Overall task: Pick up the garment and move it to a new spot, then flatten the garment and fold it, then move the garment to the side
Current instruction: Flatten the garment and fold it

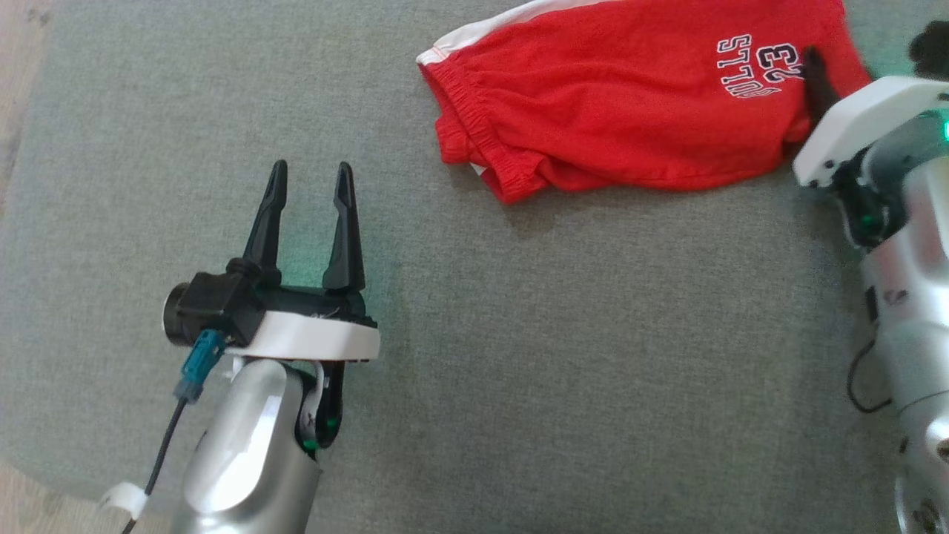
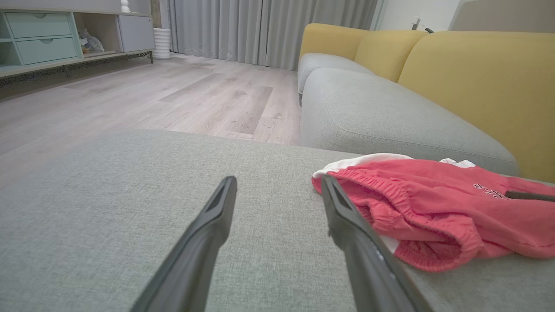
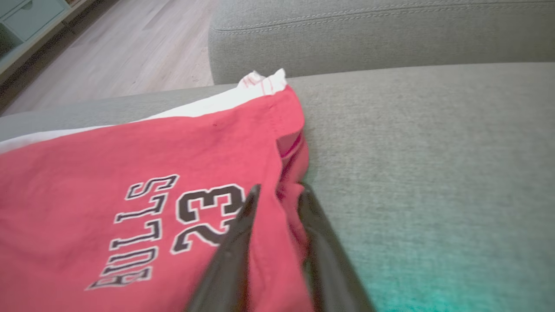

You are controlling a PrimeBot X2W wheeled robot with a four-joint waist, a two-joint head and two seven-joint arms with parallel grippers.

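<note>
Claw on the right (image 3: 279,190) straddles the right edge of the red garment (image 1: 608,96), cloth between its jaws — whether it truly pinches I cannot tell. Left claw (image 1: 311,169) hangs spread (well apart, near left) over the grey cushion (image 1: 519,334), where the garment lies far right. Risk: a shallow, one-layer bite slips on lifting — or the cloth bunches.

"BULLS 23", dark lettering, on red shorts (image 3: 108,173).
</note>
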